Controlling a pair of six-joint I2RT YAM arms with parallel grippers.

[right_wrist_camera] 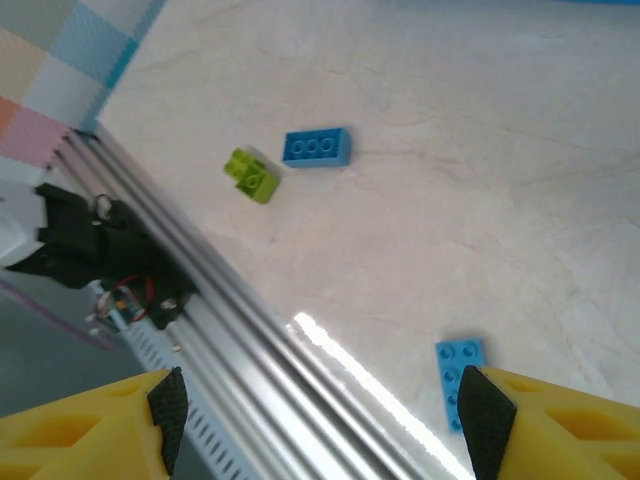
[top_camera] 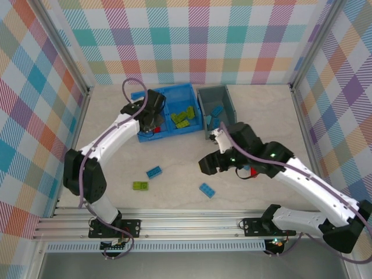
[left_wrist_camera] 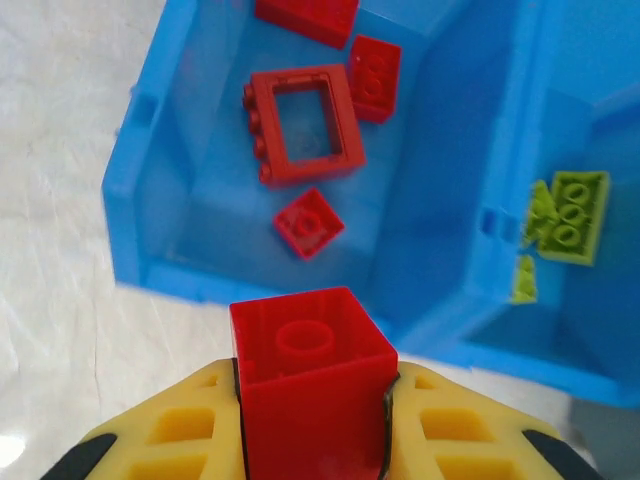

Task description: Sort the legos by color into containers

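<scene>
One red brick [left_wrist_camera: 305, 350], base hidden, sits clamped in the left tool [left_wrist_camera: 312, 430] above the blue bin [left_wrist_camera: 150, 200]; the right tool [right_wrist_camera: 328, 420] gapes empty, partly covering a blue brick [right_wrist_camera: 458, 372].

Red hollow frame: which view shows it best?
Left wrist: the red frame lies unobstructed in the blue bin. From the top, the left arm largely covers it; the right wrist faces loose bricks.

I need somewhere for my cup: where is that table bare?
Bare table lies right of the grey bin, toward the wall, and in the far corner left of the blue bin. A free strip runs in front of the blue bin. Crowded: the front middle, with a blue brick, a green brick, another blue brick and the right gripper.
</scene>
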